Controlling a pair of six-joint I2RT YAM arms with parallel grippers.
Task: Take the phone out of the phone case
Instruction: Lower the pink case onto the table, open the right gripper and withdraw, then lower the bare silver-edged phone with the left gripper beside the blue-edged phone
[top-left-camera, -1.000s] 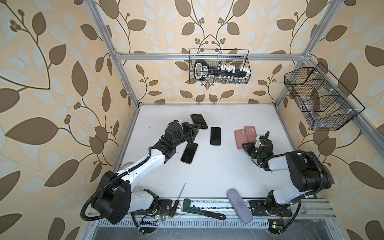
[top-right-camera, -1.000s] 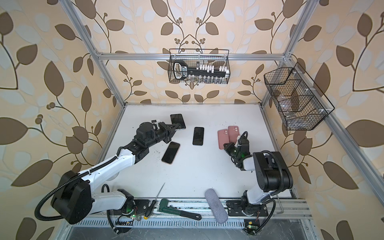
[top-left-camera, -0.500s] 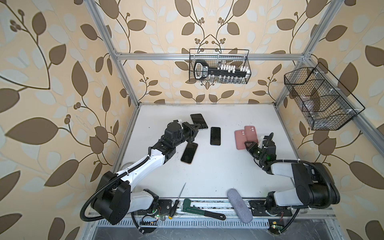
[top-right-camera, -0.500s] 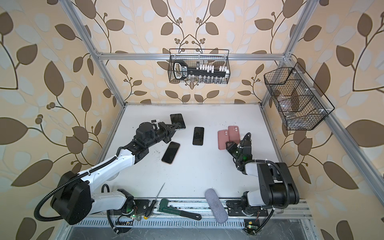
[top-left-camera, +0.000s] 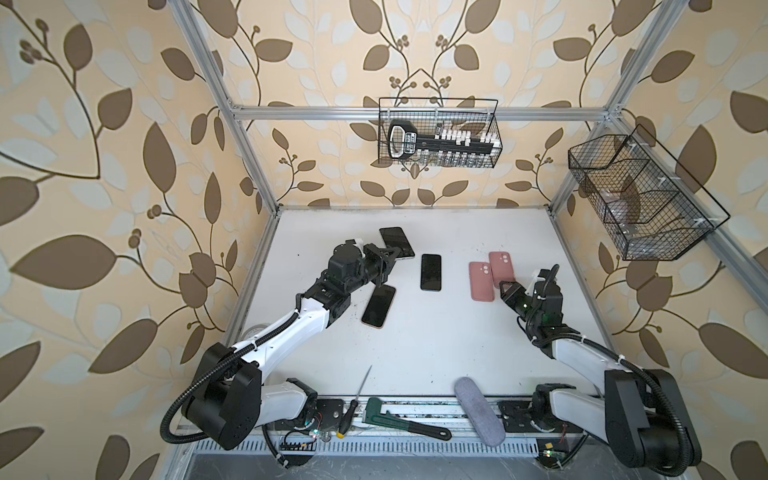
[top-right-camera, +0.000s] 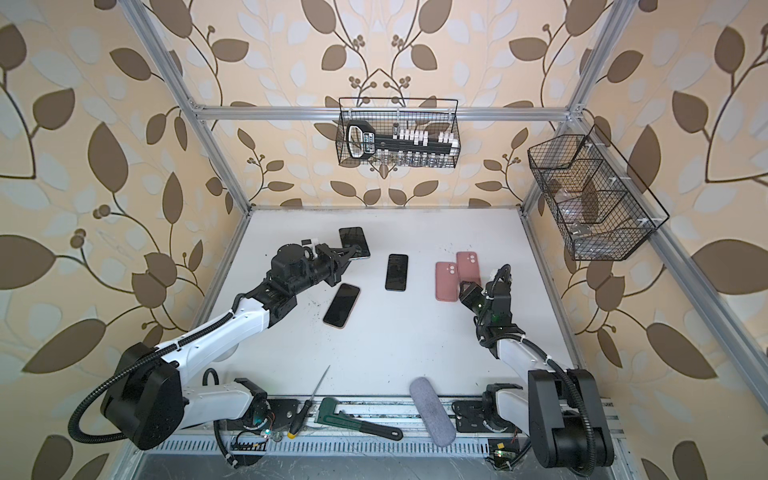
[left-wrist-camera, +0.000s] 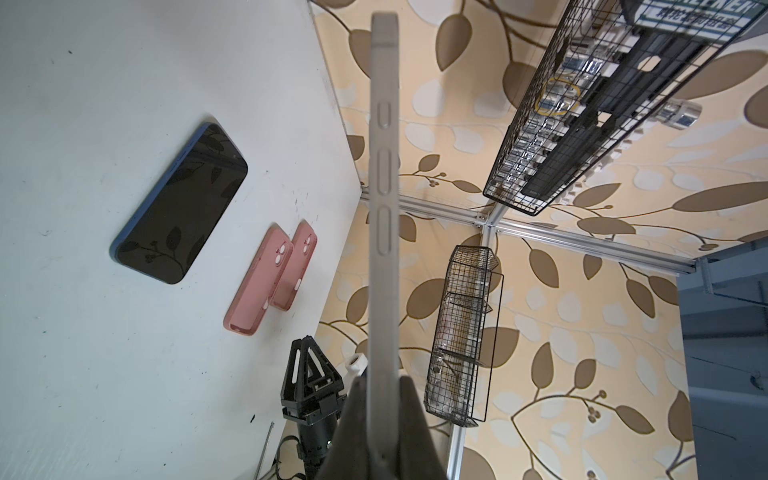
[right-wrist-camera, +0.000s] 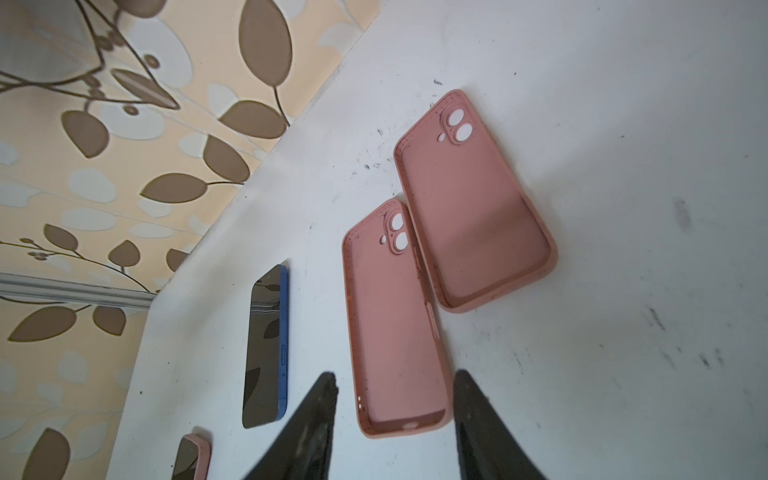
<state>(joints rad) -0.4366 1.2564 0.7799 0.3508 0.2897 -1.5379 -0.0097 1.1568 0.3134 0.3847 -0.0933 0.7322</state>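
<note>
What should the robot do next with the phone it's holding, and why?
Probably lower the left tool until its grey-edged phone rests on a bare patch of the table, then let go. That phone shows no case around it, and the right tool is open by an empty pink case, so it looks freed.

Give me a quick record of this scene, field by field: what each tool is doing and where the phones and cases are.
left tool: shut on grey-edged phone
right tool: open, at end of empty pink case
second empty pink case: lying beside it
blue phone: flat, screen up, uncased
pink-cased phone: flat, screen up, case still on
</note>
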